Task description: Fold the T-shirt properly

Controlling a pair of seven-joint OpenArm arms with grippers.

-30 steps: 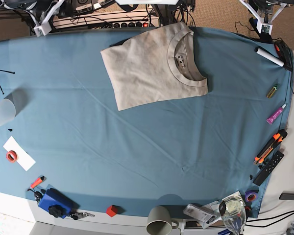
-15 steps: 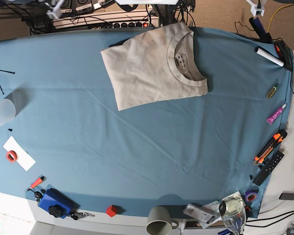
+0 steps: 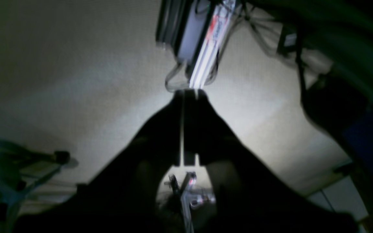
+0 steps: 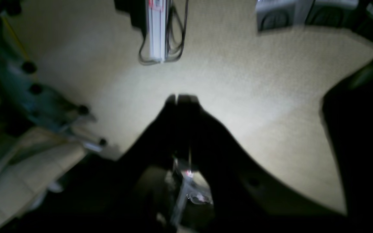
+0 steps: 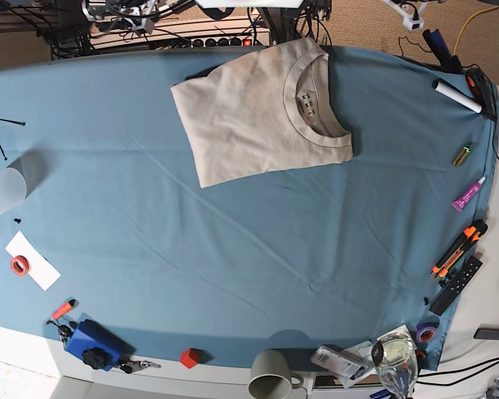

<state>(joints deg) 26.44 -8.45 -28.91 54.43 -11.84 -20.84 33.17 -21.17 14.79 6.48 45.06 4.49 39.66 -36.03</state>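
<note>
Overhead, one folded T-shirt [image 5: 262,112] on blue cloth [image 5: 233,249], one mug [image 5: 272,375], both grippers' jaws clenched, empty.

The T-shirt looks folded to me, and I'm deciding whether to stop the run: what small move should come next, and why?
Probably none on the cloth: keep both arms parked. The T-shirt lies as a compact rectangle, collar on top, on the blue cloth. Both wrist views show floor and equipment, with the left gripper and right gripper shut and empty.
</note>
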